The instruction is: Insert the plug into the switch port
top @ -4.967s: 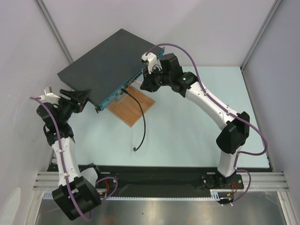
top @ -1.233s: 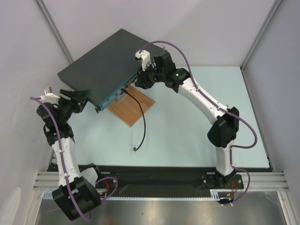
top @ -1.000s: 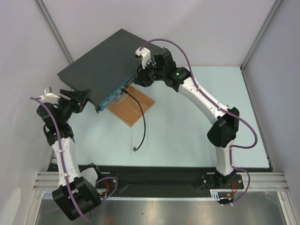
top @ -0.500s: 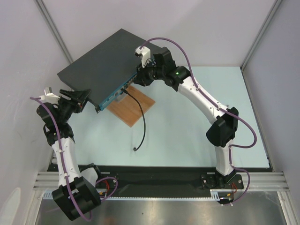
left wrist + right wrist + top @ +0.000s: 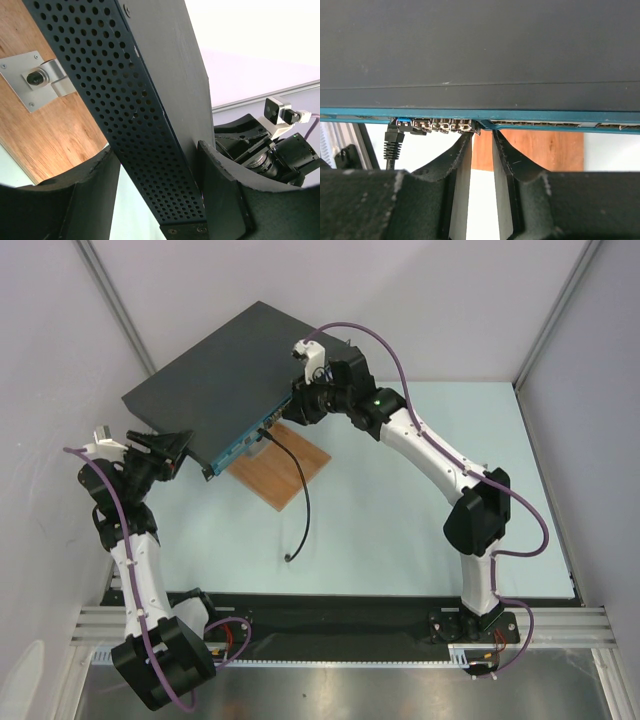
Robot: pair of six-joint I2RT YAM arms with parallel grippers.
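Your left gripper [image 5: 178,447], overhead view: clamped on the near-left edge of the switch [image 5: 230,370], which lies at the far left of the table [image 5: 400,530], its front edge over the wooden board [image 5: 285,475]. Your right gripper [image 5: 298,405] meets the teal front face. The plug [image 5: 266,431] sits at that face; its cable [image 5: 303,500] trails toward the near side.
Left wrist view: both fingers [image 5: 95,200] close on the switch, its perforated side wall between them.
Right wrist view: jaws narrowly apart, holding nothing, tips at the right end of the socket row [image 5: 442,125]; the plug stands at the row's left end.
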